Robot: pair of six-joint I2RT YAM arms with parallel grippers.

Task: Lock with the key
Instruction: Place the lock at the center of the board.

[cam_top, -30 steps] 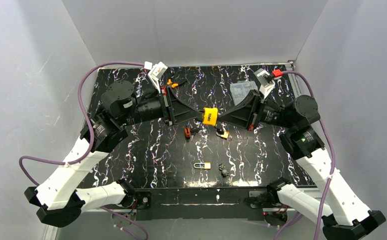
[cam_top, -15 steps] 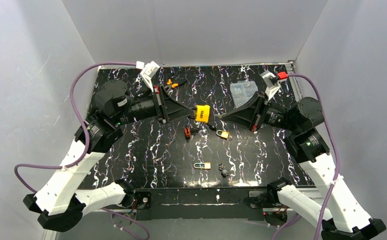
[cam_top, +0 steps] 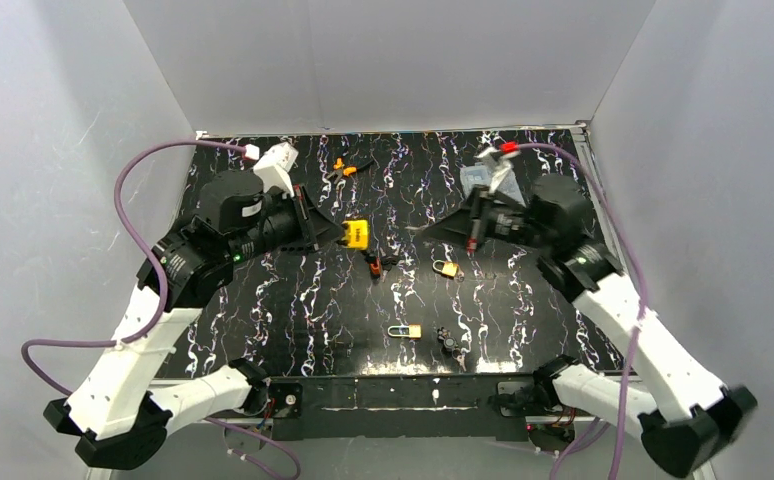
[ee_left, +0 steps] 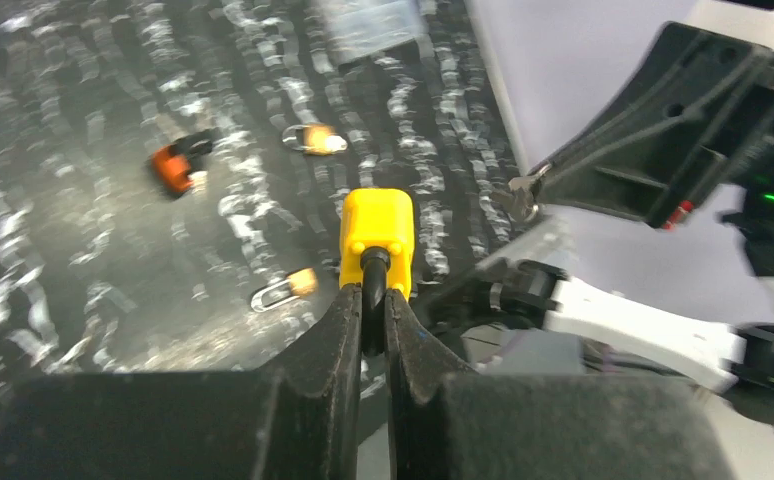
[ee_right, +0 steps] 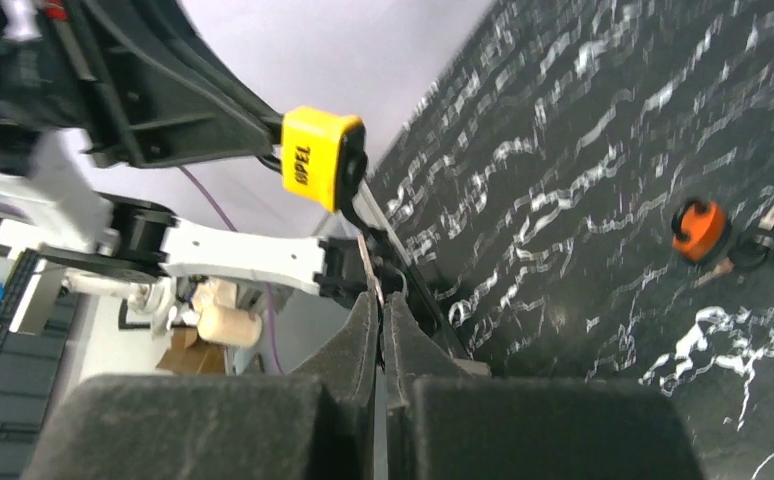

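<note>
1. My left tool pinches the yellow padlock by its shackle, off the worktop, centre-left in the top view.
2. My right tool is clamped on the key, facing the padlock, not touching it.

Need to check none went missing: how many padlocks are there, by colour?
yellow padlock: 1
orange padlock: 1
brass padlocks: 2
Total: 4
</note>
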